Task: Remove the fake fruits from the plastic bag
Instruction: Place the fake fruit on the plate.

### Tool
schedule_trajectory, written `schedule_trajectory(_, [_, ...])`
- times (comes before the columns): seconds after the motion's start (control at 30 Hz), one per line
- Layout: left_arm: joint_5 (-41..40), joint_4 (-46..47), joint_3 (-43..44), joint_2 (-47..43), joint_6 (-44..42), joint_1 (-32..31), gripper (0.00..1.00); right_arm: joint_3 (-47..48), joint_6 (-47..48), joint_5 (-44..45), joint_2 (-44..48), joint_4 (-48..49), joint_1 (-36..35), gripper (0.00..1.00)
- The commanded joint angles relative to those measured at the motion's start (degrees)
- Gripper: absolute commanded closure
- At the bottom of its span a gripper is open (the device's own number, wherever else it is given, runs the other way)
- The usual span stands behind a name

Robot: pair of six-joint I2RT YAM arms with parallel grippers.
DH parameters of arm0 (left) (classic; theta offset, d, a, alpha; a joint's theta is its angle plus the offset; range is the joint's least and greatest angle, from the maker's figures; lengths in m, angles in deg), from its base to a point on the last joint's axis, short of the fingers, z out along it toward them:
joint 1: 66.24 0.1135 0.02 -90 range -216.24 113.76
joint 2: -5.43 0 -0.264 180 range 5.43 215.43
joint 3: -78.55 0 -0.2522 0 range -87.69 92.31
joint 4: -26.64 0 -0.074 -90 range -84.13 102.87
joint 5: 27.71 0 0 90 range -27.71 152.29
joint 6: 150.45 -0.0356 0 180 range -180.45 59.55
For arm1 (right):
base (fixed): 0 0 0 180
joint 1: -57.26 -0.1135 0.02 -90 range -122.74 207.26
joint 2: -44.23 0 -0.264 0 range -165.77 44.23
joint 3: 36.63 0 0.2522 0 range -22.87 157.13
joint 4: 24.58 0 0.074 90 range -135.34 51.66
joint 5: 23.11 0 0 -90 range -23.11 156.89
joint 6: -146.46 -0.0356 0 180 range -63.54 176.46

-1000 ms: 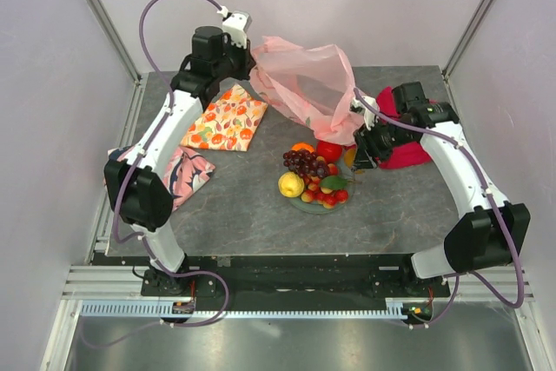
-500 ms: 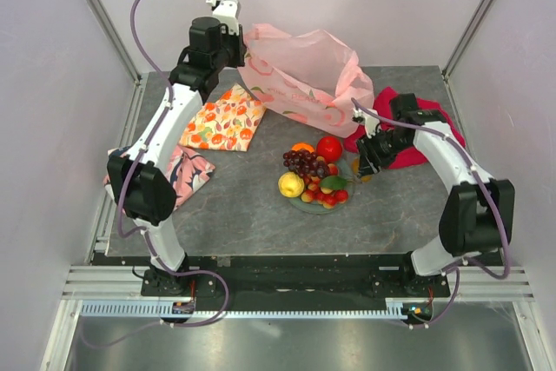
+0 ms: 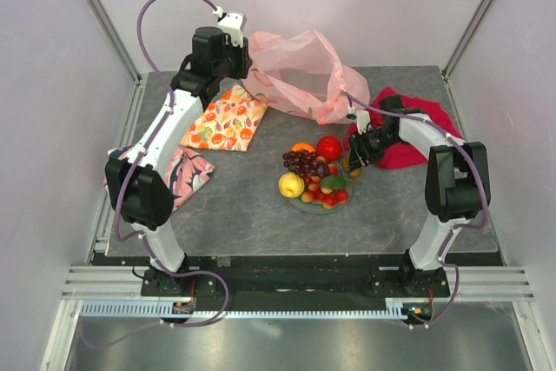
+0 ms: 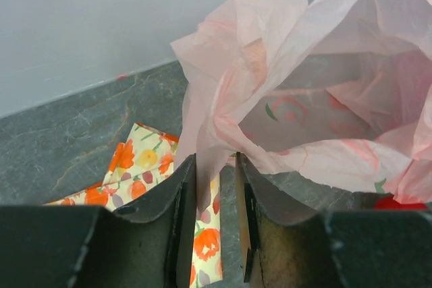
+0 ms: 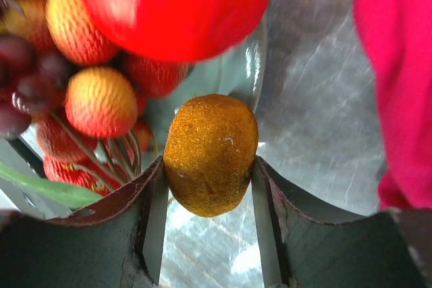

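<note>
The pale-pink plastic bag (image 3: 300,71) hangs lifted at the back of the table. My left gripper (image 3: 246,62) is part open around a fold of its edge (image 4: 202,133), and the bag's open inside (image 4: 317,99) shows no fruit. Fake fruits lie heaped on a clear plate (image 3: 300,205): a red apple (image 3: 328,147), an orange (image 3: 302,146), purple grapes (image 3: 301,162), a yellow fruit (image 3: 291,184) and small red pieces (image 3: 328,197). My right gripper (image 3: 354,159) is shut on a fuzzy orange-brown fruit (image 5: 210,153) at the plate's right rim (image 5: 253,65), under the apple (image 5: 175,5).
A fruit-printed orange-and-white cloth (image 3: 225,119) lies under the left arm. A pink-and-navy cloth (image 3: 185,175) lies at the left edge. A solid red cloth (image 3: 413,132) lies right of the plate, close beside my right gripper (image 5: 398,85).
My right gripper has come down to the plate's rim with the orange-brown fruit. My left gripper rose with the bag, then dropped back a little.
</note>
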Motion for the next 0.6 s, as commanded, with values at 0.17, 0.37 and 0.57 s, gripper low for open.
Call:
schedule_trajectory(0.17, [1.65, 0.89, -0.66, -3.49, -2.23, -0.04, 0.65, 4.48, -2.35, -6.39, -5.35, 3.38, -0.72, 0.63])
schedule_trajectory(0.37, [2.27, 1.06, 0.13, -2.52, -2.05, -0.13, 0.65, 4.65, 0.99, -6.13, -6.14, -1.10, -1.51, 0.44])
schedule_trajectory(0.57, [3.32, 1.15, 0.75, -1.99, -2.05, -0.13, 0.65, 4.65, 2.74, -2.53, -3.51, -3.83, -1.43, 0.02])
